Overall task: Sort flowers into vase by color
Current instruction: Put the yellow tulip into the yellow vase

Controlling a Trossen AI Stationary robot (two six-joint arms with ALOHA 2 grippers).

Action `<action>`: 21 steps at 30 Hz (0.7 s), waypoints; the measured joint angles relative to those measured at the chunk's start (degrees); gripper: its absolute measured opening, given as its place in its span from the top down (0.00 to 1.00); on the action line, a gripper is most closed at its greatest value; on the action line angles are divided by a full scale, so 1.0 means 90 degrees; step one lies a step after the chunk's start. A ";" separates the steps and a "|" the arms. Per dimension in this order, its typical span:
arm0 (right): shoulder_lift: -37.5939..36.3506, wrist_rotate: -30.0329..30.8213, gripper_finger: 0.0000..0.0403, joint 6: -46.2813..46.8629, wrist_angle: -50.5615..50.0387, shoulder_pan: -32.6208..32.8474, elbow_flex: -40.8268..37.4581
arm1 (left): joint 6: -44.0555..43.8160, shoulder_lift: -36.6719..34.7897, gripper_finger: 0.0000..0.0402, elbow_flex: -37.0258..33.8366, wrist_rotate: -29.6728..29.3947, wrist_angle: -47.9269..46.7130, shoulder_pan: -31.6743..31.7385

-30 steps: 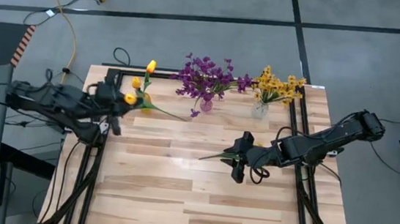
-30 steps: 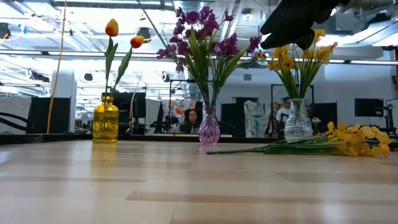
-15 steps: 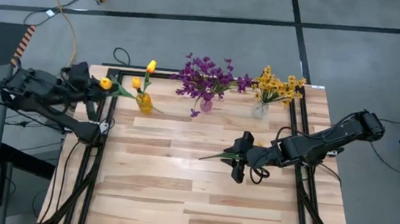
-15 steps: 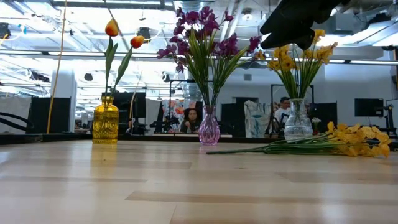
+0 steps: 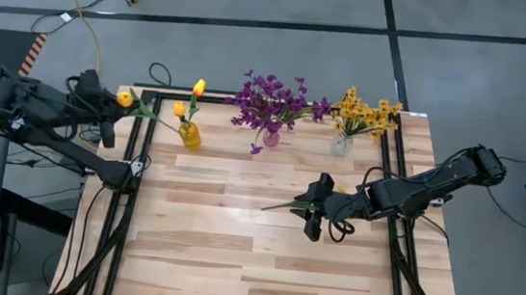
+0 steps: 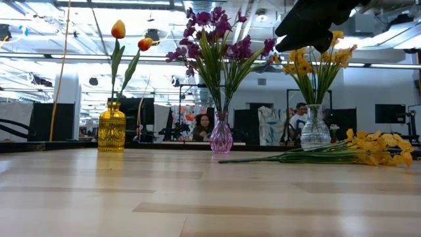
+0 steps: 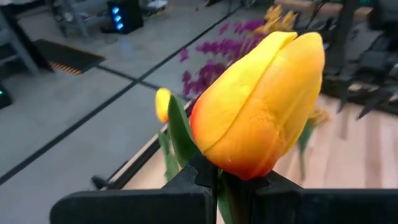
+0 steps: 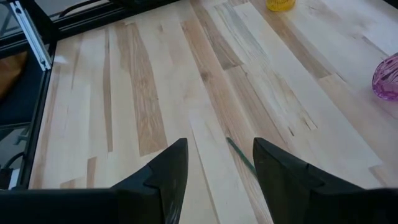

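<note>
My left gripper [image 5: 115, 111] hangs over the table's far left corner, shut on an orange-yellow tulip [image 5: 124, 99] whose green stem [image 5: 157, 119] reaches toward the yellow vase [image 5: 189, 137]. That vase holds two tulips [image 6: 118, 29]. Purple flowers [image 5: 269, 102] stand in a pink vase [image 6: 221, 135], and yellow ones [image 5: 365, 112] in a clear vase [image 6: 315, 130]. A yellow sprig [image 6: 368, 149] lies flat on the table. My right gripper [image 5: 313, 217] is open above the sprig's stem [image 8: 239, 155], one finger on either side. My left gripper pinches the tulip's stem just under the bud [image 7: 225, 185] between its two fingers. The bud [image 7: 261, 106] stands right beyond the fingertips. The fingers come from the table's left side, slanting slightly down. The tulip is lifted clear of the table.
A black frame rail [image 5: 152, 94] runs around the table's far and side edges. The three vases stand in a row along the far edge. Bare wood [image 5: 224, 250] fills the near half. Cables [image 5: 81, 23] lie on the floor beyond the far left corner.
My left gripper has drawn back toward the table's left edge and risen, tipping its fingers nearer to level, still shut on the tulip. The tulip has gone with it: its bud has moved from beside the yellow vase to above the table's far left corner.
</note>
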 joint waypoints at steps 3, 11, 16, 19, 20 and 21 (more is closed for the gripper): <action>0.0000 0.0000 0.49 0.0000 0.0000 0.0000 0.0000 | -0.0178 0.0084 1.00 0.0039 -0.0251 -0.0359 0.0000; 0.0000 -0.0002 0.49 0.0000 -0.0002 0.0000 0.0000 | -0.0253 0.0204 1.00 0.0009 -0.0916 -0.0618 0.0000; 0.0000 -0.0002 0.49 0.0000 -0.0022 0.0000 0.0000 | -0.0256 0.0294 1.00 0.0009 -0.0945 -0.0621 0.0000; 0.0000 -0.0002 0.49 0.0000 -0.0022 0.0000 0.0000 | -0.0325 0.0383 1.00 0.0007 -0.0946 -0.0685 -0.0001; 0.0000 -0.0002 0.49 0.0000 -0.0022 0.0000 0.0000 | -0.0365 0.0410 1.00 0.0007 -0.0963 -0.0740 -0.0002; 0.0000 -0.0002 0.49 0.0000 -0.0022 0.0000 0.0000 | -0.0408 0.0436 1.00 0.0007 -0.1025 -0.0818 -0.0002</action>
